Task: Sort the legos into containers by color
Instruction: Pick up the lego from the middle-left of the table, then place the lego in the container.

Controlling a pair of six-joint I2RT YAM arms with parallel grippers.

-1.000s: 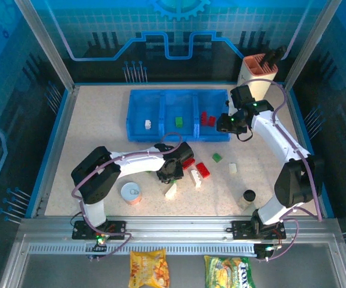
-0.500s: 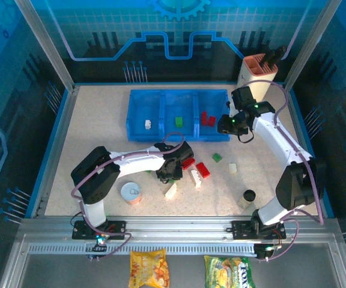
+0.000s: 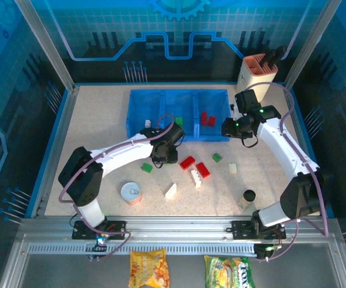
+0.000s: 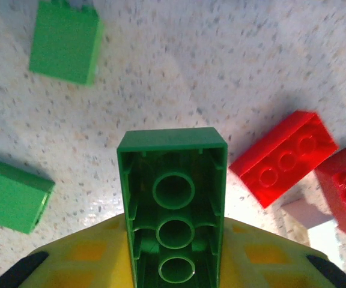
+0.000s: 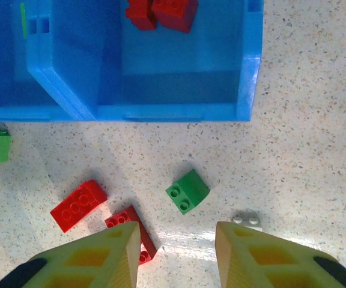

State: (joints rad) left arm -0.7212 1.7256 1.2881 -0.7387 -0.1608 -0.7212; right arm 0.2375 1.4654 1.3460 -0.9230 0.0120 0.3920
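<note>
legos: loose pieces are lying on the table [image 3: 95, 132] along the near side of the tray [image 3: 130, 114], and a few are already sitting sorted inside it.
left compartment: this end of the tray is holding one white brick [image 3: 148, 124], so anything green landing here is spoiling the sort.
left jaws: they are clenching the held green brick [image 4: 173, 204] by one end, with most of its length sticking out. They are hanging just at the tray's near wall, about level with the divider between the left and middle compartments.
slip risk: with so little of the brick pinched, it is likely to pivot or slide out if it brushes the tray's near wall on the way over.
drop risk: released this close to the divider, it is liable to bounce off the edge and tumble in with the white one.
middle compartment: the sorted green brick [image 3: 178, 122] is lying here, which is marking this as the place for the held one.
red bricks: two [image 3: 187, 162] are lying on the table just near of the tray's middle, just right of the left arm's path, so a low sweep is risking a scatter.
right compartment: red pieces [image 3: 208, 118] are resting inside.
right jaws: they are standing apart with nothing between them, hovering off the tray's near right corner above the small green brick [image 5: 188, 191].
crowding risk: both arms are working along the tray's near side, so a reach for that brick is risking contact between them.
</note>
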